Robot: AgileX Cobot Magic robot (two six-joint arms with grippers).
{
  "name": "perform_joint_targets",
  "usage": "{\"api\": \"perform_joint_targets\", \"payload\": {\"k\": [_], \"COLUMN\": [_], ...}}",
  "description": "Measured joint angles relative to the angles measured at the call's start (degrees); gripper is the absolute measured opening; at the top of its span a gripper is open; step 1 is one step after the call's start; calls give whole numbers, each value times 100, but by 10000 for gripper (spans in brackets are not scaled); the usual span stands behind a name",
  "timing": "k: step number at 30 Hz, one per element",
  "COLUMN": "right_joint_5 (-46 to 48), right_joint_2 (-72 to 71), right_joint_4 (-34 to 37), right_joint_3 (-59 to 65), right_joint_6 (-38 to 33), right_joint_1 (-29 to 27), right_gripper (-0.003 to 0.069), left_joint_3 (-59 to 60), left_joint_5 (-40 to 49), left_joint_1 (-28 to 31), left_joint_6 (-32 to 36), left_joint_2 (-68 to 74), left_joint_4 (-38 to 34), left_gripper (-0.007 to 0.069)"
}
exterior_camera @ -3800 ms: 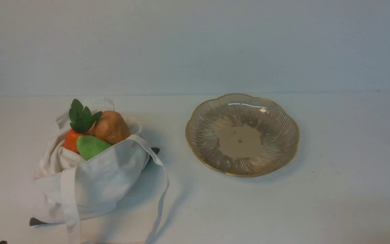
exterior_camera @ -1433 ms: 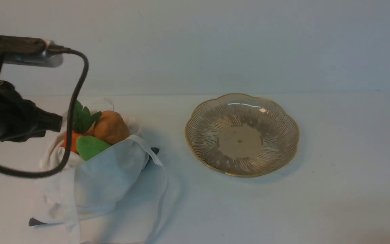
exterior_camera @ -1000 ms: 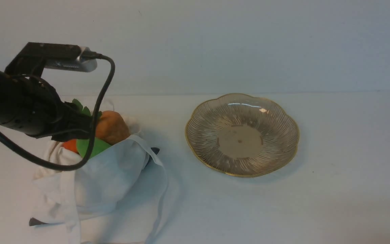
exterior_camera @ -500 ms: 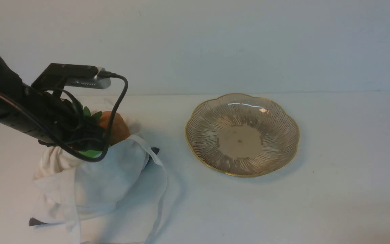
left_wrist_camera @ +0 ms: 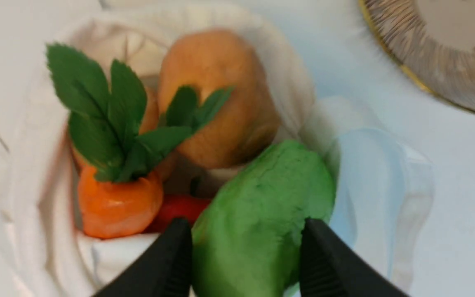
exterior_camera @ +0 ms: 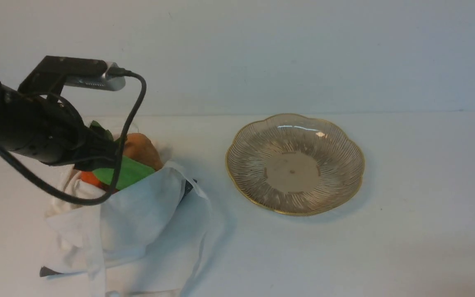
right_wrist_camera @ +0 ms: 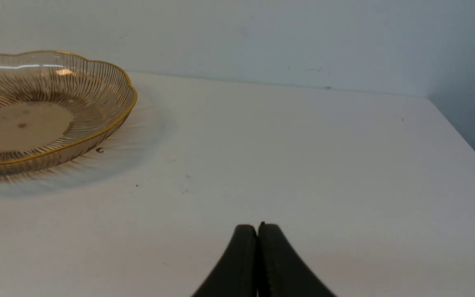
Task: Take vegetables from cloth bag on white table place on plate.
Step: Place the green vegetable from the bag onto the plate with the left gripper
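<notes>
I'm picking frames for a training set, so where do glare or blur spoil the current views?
Front view: small glare streaks on the plate's far side, otherwise readable; left wrist view: soft overall, claw fingers blurred; right wrist view: plate glare again, soft shadow beside it.

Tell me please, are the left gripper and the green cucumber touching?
Touching. The left wrist view shows the left gripper with both fingertips pressed against opposite sides of the green cucumber.

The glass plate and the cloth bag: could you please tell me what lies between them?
Just bare white table between bag and plate, apart from soft shadow and the bag's strap; the front view shows it.
</notes>
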Motion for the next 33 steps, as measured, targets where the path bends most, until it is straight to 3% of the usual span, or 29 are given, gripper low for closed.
{"api": "perform_joint_targets", "payload": {"k": [7, 11, 15, 17, 19, 26, 28, 33], "right_joint_5": [0, 0, 0, 0, 0, 0, 0, 5], "right_joint_2": [0, 0, 0, 0, 0, 0, 0, 0], "right_joint_4": [0, 0, 0, 0, 0, 0, 0, 0], "right_joint_3": [0, 0, 0, 0, 0, 0, 0, 0], "right_joint_6": [0, 0, 0, 0, 0, 0, 0, 0], "right_joint_1": [0, 0, 0, 0, 0, 0, 0, 0], "right_gripper": [-15, -15, -15, -15, -15, -15, -15, -15], "left_joint_3": [0, 0, -12, -17, -17, -54, -195, -861], "left_joint_5": [43, 44, -9, -262, -611, -2423, -2974, -3292], "left_joint_1": [0, 0, -229, -740, -1168, -2470, -2657, -2744], "left_joint_6": [11, 82, 899, 1576, 1841, 2300, 2364, 2515], "left_joint_2": [-668, -1071, -1206, -1024, -802, 759, 1301, 2237], "left_joint_4": [-80, -752, -1950, -2750, -3118, -3612, -3804, -3972], "left_gripper": [300, 300, 300, 300, 300, 300, 300, 300]}}
